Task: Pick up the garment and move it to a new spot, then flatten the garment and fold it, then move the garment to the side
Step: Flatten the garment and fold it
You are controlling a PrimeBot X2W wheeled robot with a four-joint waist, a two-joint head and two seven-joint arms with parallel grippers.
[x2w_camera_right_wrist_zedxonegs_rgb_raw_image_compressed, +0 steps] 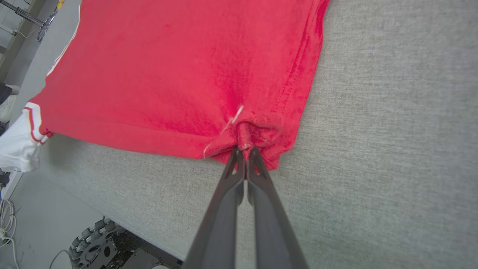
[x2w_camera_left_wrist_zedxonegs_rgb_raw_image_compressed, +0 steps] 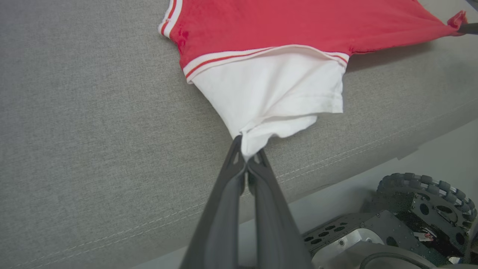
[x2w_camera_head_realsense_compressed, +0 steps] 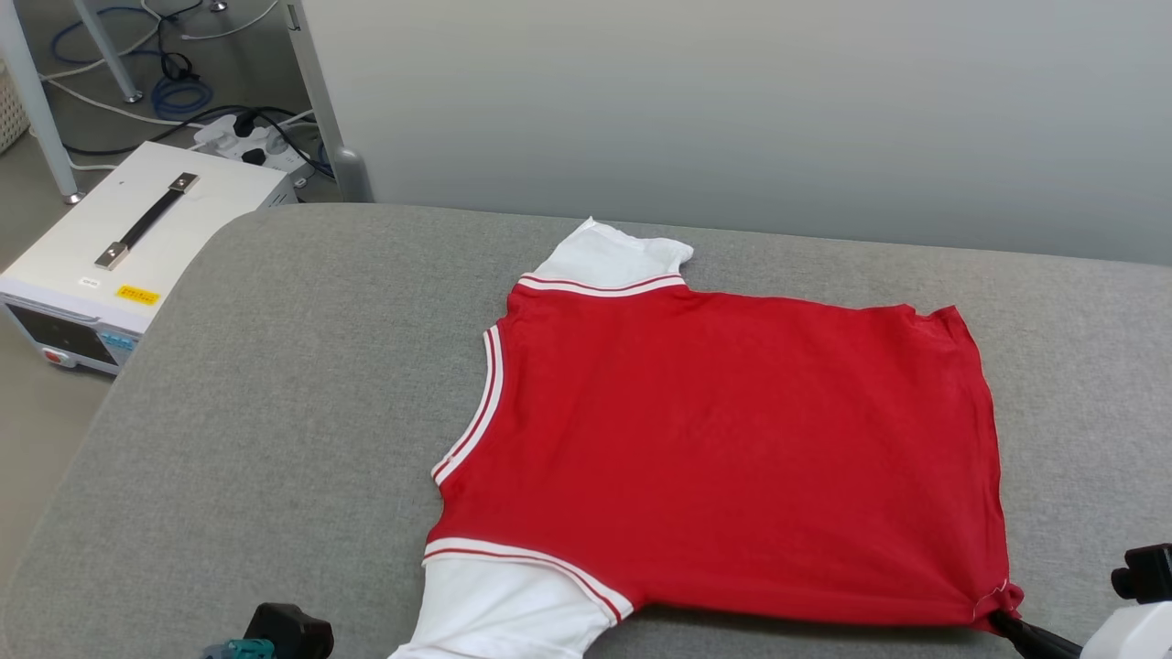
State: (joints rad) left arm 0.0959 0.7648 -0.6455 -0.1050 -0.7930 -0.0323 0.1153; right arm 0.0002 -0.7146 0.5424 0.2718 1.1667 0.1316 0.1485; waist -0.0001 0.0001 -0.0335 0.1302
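A red garment (x2w_camera_head_realsense_compressed: 714, 439) lies spread on a grey fabric-covered counter (x2w_camera_head_realsense_compressed: 275, 412), plain side up, with no lettering showing. Its neck end points to the robot's left and its hem to the right. The far white sleeve (x2w_camera_head_realsense_compressed: 609, 256) lies flat near the counter's back edge. The near white sleeve (x2w_camera_left_wrist_zedxonegs_rgb_raw_image_compressed: 272, 93) hangs toward the front edge.

The left pincer (x2w_camera_left_wrist_zedxonegs_rgb_raw_image_compressed: 247, 155) is clamped on the cuff of that near sleeve, its fingers pressed together on a small bunch of white cloth. The right pincer (x2w_camera_right_wrist_zedxonegs_rgb_raw_image_compressed: 244, 151) is clamped on the near hem corner (x2w_camera_right_wrist_zedxonegs_rgb_raw_image_compressed: 257, 134), where the red fabric puckers into a knot. Between the two grips the front edge looks taut and slightly raised, casting a shadow on the counter.

This looks like the flattening stage. To do it well, both arms should probably draw apart evenly and stay low, so the thin cloth smooths without dragging the far side into wrinkles. Each grip holds very little fabric and could slip under a hard tug. The bunched cuff will likely need settling flat before release.

On the floor to the left stand a white box (x2w_camera_head_realsense_compressed: 137, 238) and loose cables (x2w_camera_head_realsense_compressed: 179, 91).
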